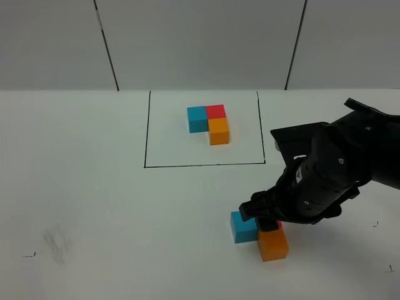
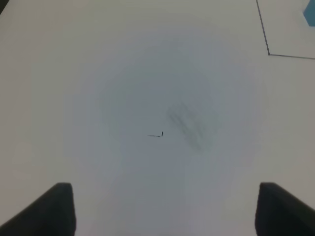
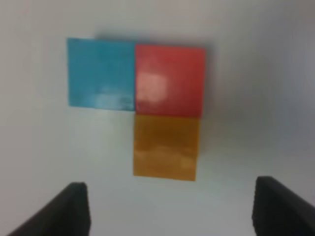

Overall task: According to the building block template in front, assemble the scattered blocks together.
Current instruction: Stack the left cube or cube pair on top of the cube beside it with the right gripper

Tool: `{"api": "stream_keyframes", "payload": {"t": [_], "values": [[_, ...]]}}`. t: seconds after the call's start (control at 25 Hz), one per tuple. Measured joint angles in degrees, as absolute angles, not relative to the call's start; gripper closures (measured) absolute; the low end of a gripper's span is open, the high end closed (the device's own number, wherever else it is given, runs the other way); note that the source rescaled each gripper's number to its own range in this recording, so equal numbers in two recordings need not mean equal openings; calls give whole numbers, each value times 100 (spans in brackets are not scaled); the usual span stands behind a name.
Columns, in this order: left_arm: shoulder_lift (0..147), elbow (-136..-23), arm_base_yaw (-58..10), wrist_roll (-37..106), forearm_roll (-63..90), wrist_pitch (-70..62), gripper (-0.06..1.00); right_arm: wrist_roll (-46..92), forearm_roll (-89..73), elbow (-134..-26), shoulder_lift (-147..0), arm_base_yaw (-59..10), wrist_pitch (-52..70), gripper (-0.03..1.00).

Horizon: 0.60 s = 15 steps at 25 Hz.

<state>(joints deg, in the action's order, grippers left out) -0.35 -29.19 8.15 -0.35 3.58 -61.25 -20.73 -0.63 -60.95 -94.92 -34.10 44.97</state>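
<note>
Nearest the camera on the white worktop (image 1: 94,206), the scattered blocks form an L: the orange block (image 1: 273,243) lies closest, the red block (image 3: 169,81) touches its far side, and the light blue block (image 1: 243,226) adjoins the red one on the left. In the exterior high view the red block is almost fully hidden beneath the right arm. The right tool (image 3: 170,209) hovers above this group, released, fingers spread wide and clear of all three blocks. The left tool (image 2: 165,209) is likewise released over bare worktop near a small black mark (image 2: 156,134). Farther back, the building block template (image 1: 209,123) sits inside the black drawn rectangle (image 1: 145,134), showing the same L arrangement.
</note>
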Motion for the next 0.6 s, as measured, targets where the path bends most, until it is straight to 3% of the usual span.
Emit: {"api": "stream_keyframes", "payload": {"t": [0.6], "values": [[-35,-2919,815,-35,358,-6125,30,-2054,-116,-6101,-10334,-3451,4318,53]]}}
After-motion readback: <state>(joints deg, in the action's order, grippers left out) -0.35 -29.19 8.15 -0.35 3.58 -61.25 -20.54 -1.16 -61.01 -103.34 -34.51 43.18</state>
